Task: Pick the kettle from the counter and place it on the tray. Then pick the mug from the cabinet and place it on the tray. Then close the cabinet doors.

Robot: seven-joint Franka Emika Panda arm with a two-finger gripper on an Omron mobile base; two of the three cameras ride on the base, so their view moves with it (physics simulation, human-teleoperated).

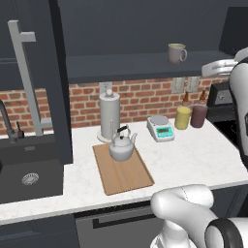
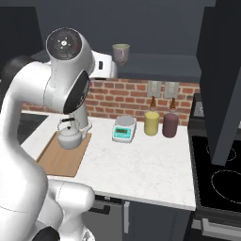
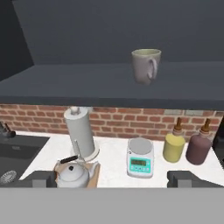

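Note:
The silver kettle [image 1: 122,146] stands upright on the wooden tray [image 1: 127,178] on the white counter [image 1: 193,160]; it also shows low in the hand view, kettle [image 3: 73,173]. The grey-beige mug [image 1: 177,53] sits on the cabinet shelf [image 1: 135,67], with both cabinet doors swung open: left door [image 1: 36,77], right door [image 2: 222,80]. My gripper [image 3: 113,180] is open and empty, raised well in front of the shelf, with the mug [image 3: 146,64] above and to its right. From the right base view the mug [image 2: 121,52] stands just beyond my wrist.
A paper-towel holder [image 1: 109,116] stands behind the tray. A white scale [image 1: 161,129], a yellow jar [image 1: 183,117] and a dark-red jar [image 1: 198,116] line the brick wall. The sink [image 1: 29,177] lies left, the stove [image 2: 219,176] right.

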